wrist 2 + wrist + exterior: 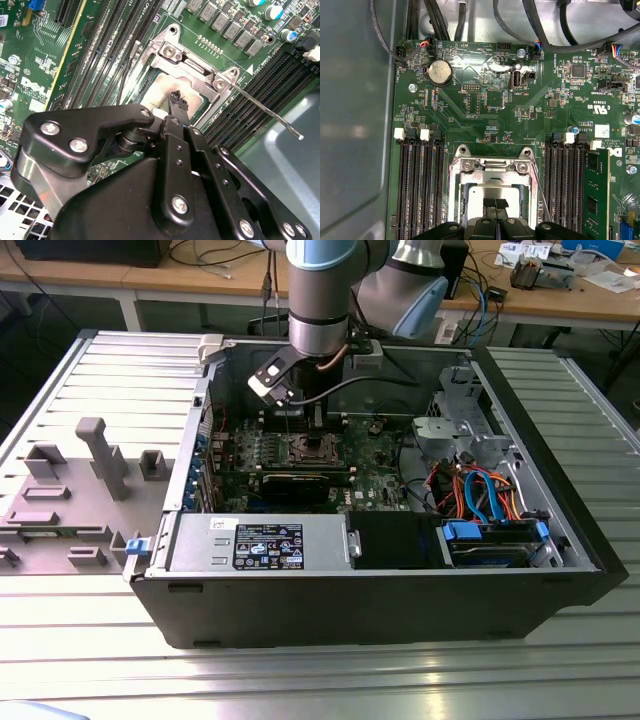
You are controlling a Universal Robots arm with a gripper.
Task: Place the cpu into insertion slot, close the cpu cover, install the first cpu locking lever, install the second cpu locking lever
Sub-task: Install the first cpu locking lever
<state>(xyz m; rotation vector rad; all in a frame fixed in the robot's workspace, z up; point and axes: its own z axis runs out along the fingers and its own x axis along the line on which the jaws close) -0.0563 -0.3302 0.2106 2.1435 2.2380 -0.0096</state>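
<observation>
The gripper hangs straight over the insertion slot on the green board inside the open computer case. In both wrist views the black fingertips stand together, shut, with nothing seen between them, just above the slot's middle. The silvery cpu cover lies down over the slot, and the cpu's grey top shows through its window. In the second wrist view the gripper sits above the cover. One thin locking lever sticks out free to one side, and a second lever lies along the other side.
Long black memory slots flank the socket on both sides, one holding a green module. The memory module stands in front of the socket, with cables and a drive cage at the exterior view's right. Grey fixtures stand outside the case.
</observation>
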